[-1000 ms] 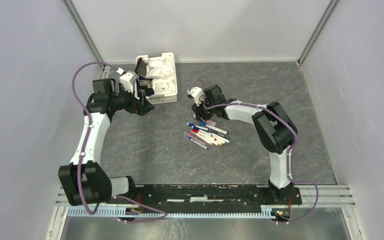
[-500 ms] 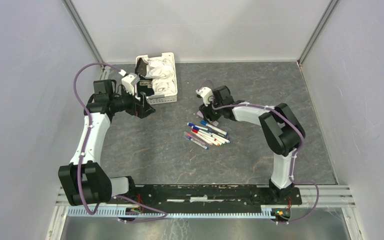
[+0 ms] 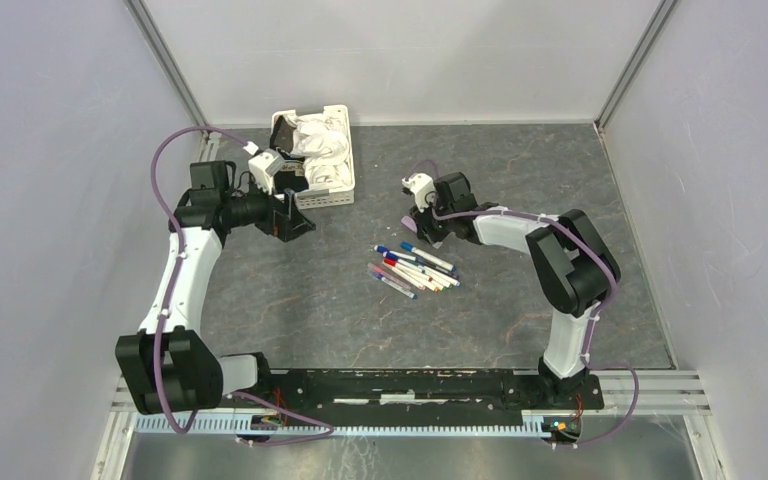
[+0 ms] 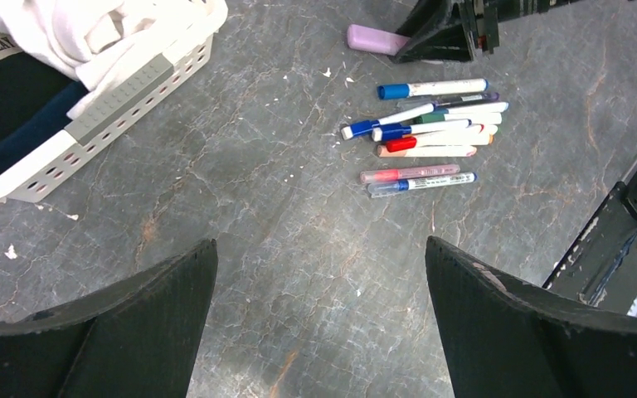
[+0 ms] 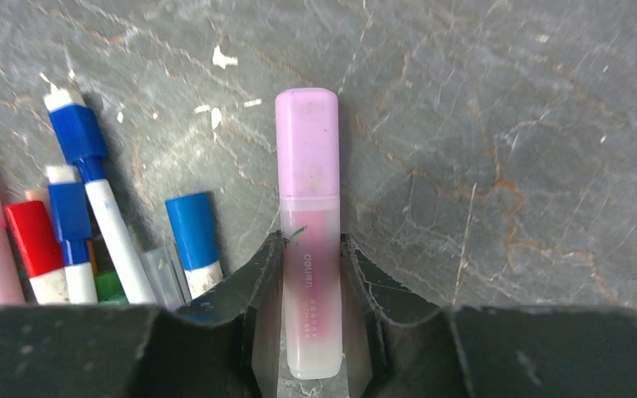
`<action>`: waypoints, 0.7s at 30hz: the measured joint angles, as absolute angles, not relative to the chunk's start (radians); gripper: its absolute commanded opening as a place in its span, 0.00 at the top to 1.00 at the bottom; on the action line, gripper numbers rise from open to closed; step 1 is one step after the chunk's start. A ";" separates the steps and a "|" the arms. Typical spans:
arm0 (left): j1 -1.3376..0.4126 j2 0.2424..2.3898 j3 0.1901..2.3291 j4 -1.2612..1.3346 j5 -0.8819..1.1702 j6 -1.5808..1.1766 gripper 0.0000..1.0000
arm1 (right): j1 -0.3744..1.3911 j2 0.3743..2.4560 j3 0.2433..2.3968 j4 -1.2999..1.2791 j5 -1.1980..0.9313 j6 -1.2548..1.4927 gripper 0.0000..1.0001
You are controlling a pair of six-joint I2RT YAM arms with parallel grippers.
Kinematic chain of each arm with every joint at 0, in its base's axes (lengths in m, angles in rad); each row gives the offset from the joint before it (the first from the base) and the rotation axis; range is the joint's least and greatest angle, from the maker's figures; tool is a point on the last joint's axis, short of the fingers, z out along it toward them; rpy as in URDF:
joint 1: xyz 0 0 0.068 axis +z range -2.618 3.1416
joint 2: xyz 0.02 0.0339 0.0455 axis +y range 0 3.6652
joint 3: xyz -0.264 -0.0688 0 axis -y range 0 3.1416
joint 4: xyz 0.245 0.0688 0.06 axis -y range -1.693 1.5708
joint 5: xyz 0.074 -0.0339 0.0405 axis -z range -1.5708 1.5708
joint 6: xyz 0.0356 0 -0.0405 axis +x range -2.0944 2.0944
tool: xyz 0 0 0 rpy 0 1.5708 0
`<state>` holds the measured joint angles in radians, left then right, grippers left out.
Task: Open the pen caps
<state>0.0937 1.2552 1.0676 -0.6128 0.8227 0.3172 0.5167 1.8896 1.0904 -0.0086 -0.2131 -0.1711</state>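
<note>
Grey, veined stone-look surface covers the desk, which carries every item. We note the left arm reaching toward the far left corner. Its left pincer hangs above the desk with the fingers set wide apart and nothing between them. The white slotted basket, with cloth inside, sits just beside it. The right arm reaches to mid-desk. Its right pincer is clamped on the translucent barrel of a pink highlighter, one finger against each side. The highlighter appears to rest on the desk, near the pile of pens but apart from it.

We find the pen caps all in place: blue and red ones on the pile, and the opaque lilac cap on the highlighter. The governing relation is this: the highlighter's long axis runs straight out from the right pincer, with the cap end farthest from the fingers and clear of them. We judge that the left pincer, well apart to the left, must cross to that exposed cap, while the nearer right arm serves as holder.
</note>
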 measured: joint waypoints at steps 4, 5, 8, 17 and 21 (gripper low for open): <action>0.082 1.250 1.068 -0.639 0.843 0.351 0.00 | 0.517 1.890 1.143 -0.029 -0.239 -0.161 0.81; 0.078 1.248 1.068 -0.646 0.850 0.366 0.00 | 0.516 1.885 1.153 -0.030 -0.249 -0.154 0.82; 0.051 1.234 1.062 -0.675 0.886 0.459 0.00 | 0.516 1.834 1.161 -0.037 -0.309 -0.115 0.84; -0.095 1.216 1.066 -0.860 0.918 0.889 0.00 | 0.541 1.757 1.257 -0.084 -0.667 0.089 0.89; -0.149 1.188 1.081 -0.898 0.836 1.085 0.00 | 0.596 1.781 1.303 -0.113 -0.808 0.168 0.89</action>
<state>-0.1493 1.1885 1.0809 -0.8978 0.8356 1.0851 0.5957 1.7805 1.3029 -0.1131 -0.8082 0.1684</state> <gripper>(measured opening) 0.997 0.319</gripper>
